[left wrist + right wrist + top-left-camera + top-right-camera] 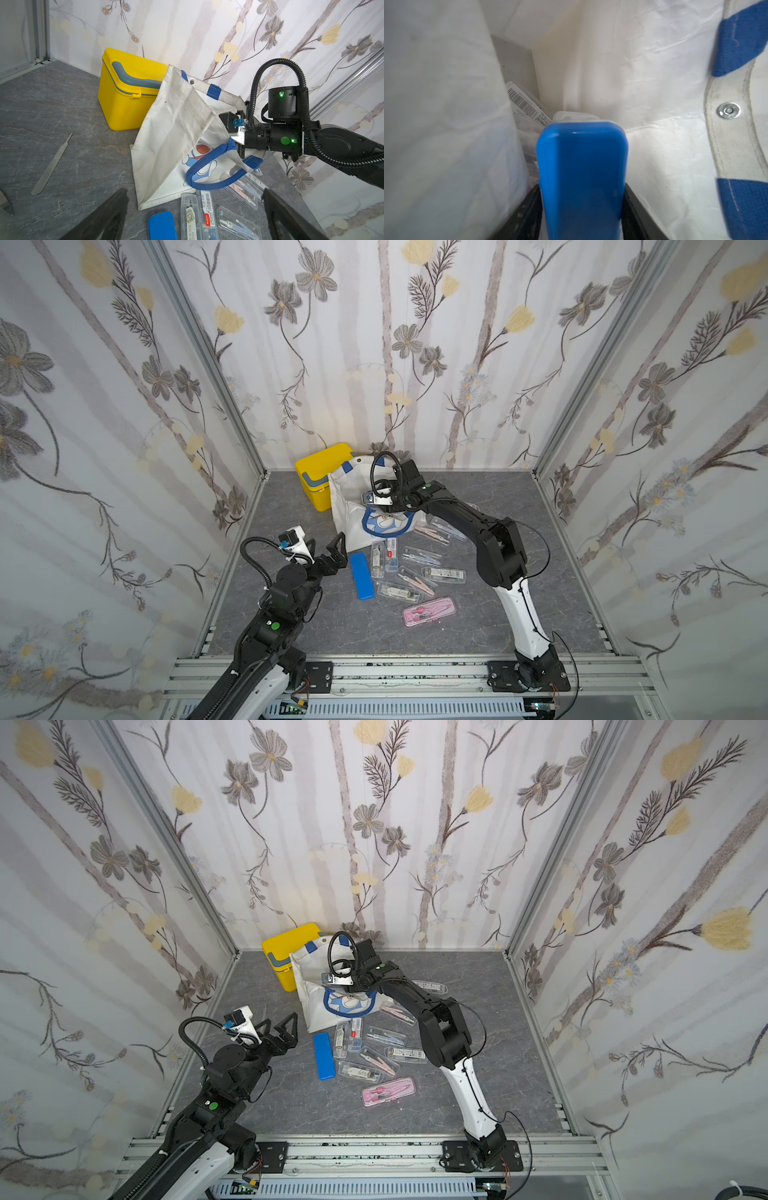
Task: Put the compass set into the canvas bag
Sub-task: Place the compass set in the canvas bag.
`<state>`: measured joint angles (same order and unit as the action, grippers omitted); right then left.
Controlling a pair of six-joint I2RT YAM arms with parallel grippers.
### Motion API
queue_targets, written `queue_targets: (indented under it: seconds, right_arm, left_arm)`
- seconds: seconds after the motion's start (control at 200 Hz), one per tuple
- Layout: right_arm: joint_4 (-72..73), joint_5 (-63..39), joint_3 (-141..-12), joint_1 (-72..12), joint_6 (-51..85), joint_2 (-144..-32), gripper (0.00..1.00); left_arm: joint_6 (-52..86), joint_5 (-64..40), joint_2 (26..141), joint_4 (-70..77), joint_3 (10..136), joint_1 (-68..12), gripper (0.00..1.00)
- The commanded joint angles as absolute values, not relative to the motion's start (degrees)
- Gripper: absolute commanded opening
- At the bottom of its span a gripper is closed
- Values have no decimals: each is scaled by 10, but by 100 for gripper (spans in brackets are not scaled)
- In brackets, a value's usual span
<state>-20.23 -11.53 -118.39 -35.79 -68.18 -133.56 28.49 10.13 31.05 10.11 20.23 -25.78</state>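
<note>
Your blue compass set is inside the canvas bag, partway down from the mouth. Its long axis runs in line with the reach of the right tool. The rounded end points deeper toward the bag's floor, where a clear case with a barcode label lies. The right tool is pinching the compass set across its width, with a black finger against each long edge. The fingertips are hidden behind it, so the grip looks snug but I can't confirm it.

Your right arm rises from the front rail and folds at the elbow above the loose cases. Its forearm stretches back and leftward, and in both top views the wrist tips down into the bag's mouth.

The bag stands at the back of the worktop, touching the yellow box, with its cat-face pocket toward the front.

Your left tool hangs above the worktop just left of the bag, fingers spread wide and empty, aimed at the bag's side. In front of the bag lie another blue case and a pink case.
</note>
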Motion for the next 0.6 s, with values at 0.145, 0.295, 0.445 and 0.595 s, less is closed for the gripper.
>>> queue_targets:
  seconds: [0.145,0.295,0.445,0.595]
  right_arm:
    - [-214,-105,-1187,-361,-682,-1328,61]
    - [-177,-120,-1186,-361,-657,-1316,66]
    - [-111,-110,-1186,-362,-623,-1306,71]
    - [-41,-118,-1186,-362,-564,-1288,75]
  left_arm:
    - [282,113,302,116,198,-257,100]
    - [284,116,298,112,198,-257,100]
    - [283,117,296,107,198,-256,100]
    - [285,122,294,101,199,-257,100]
